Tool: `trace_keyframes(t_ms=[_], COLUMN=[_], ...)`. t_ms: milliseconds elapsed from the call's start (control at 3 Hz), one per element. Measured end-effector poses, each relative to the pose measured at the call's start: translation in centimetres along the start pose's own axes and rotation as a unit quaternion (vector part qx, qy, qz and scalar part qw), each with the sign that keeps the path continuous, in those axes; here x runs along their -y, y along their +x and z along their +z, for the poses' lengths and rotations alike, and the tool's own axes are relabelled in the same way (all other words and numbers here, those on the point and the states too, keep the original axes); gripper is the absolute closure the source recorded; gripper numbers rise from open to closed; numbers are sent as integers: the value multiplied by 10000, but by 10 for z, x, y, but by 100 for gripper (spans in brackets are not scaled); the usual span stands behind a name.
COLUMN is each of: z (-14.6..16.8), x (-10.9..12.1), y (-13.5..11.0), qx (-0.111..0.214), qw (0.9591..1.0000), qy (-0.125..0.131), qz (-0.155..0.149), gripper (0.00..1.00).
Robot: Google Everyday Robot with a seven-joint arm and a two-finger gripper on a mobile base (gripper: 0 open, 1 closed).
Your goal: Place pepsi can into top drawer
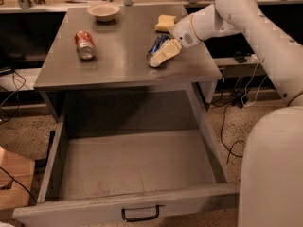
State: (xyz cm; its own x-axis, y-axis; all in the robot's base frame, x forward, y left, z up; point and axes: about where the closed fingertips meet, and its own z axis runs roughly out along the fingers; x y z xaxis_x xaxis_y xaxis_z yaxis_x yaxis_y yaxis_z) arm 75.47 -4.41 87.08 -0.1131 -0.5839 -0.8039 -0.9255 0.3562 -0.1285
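Observation:
The pepsi can (155,48) lies on its side on the grey cabinet top (118,65), right of the middle, its silver end toward me. My gripper (163,53) reaches in from the right and sits over the can, with a cream finger (166,52) lying along the can's right side. The top drawer (137,169) is pulled wide open below the cabinet top. Its inside is bare grey metal, and its front panel carries a small black handle (140,215).
A red-and-silver soda can (84,45) lies on the left of the top. A cream bowl (103,11) stands at the back. A yellow sponge (165,22) lies behind the gripper. My white arm and base fill the right side. Cables run on the floor at both sides.

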Motion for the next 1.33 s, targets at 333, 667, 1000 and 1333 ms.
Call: trace_keyframes(t_ms=[333,667,1000,1333], z=[21,31,30,19], x=[10,14,11,2], y=[7,10,6,-4], qx=[88,130,135,206], qw=[9998,9996,9997,9997], qy=[-69,-122,-109,-51], qz=[151,227,199,97], gripper=[0,13,28,50])
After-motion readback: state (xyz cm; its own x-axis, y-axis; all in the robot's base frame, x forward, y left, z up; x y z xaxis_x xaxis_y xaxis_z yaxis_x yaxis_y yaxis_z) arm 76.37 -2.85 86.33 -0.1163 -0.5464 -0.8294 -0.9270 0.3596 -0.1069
